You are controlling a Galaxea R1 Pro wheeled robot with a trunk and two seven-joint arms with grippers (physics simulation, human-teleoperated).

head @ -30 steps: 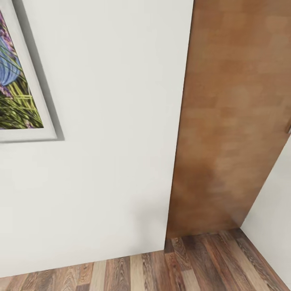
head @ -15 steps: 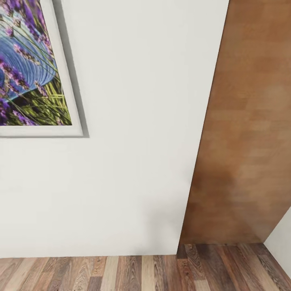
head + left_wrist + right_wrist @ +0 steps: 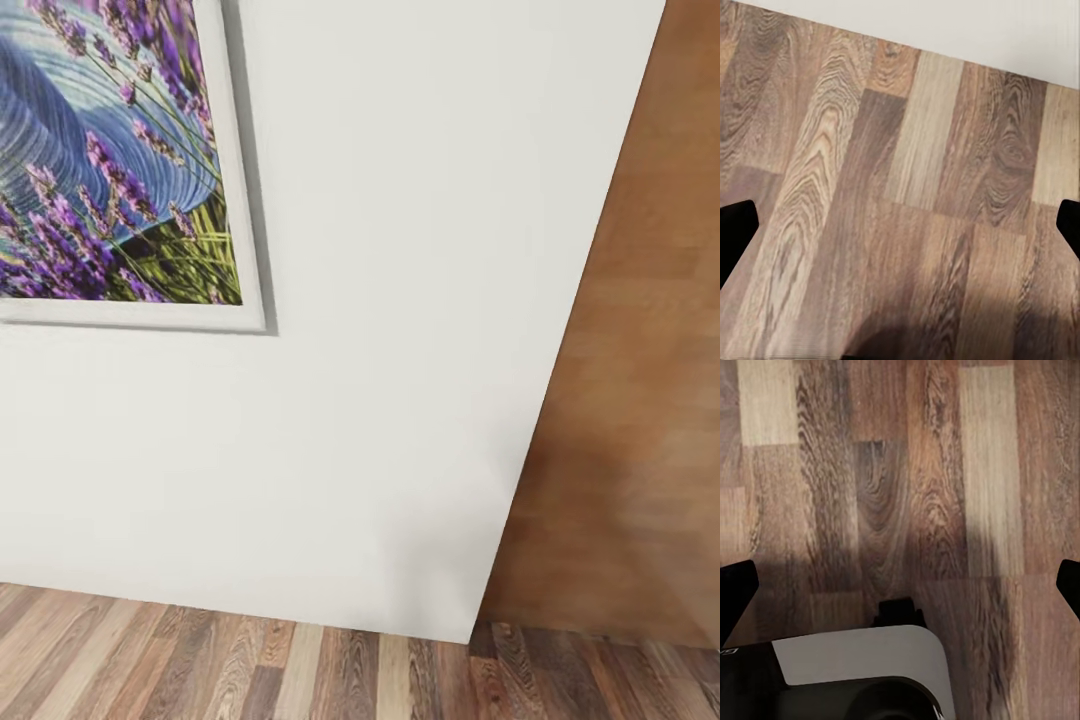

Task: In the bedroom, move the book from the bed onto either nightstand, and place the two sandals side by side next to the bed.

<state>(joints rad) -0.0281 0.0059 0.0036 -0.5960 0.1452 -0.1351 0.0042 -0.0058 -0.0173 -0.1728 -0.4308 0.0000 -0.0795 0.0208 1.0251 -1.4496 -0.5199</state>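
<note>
The book, the bed, the nightstands and the two sandals are out of view. In the left wrist view my left gripper point(image 3: 900, 232) hangs open over the wood-plank floor point(image 3: 907, 150), its dark fingertips point(image 3: 735, 236) far apart with nothing between them. In the right wrist view my right gripper point(image 3: 900, 589) is open too, empty, with its fingertips point(image 3: 735, 592) wide apart over the floor point(image 3: 885, 472).
In the head view a white wall point(image 3: 400, 300) stands close ahead, carrying a framed lavender picture point(image 3: 110, 160) at the upper left. A brown wooden door point(image 3: 640, 400) lies to the right. Plank floor point(image 3: 250, 660) runs along the wall's foot. My grey-white base point(image 3: 855, 667) shows below the right gripper.
The head view has swung left: the wall edge, door and picture all slid rightward in the picture, and more of the picture came into view. This is camera motion.
</note>
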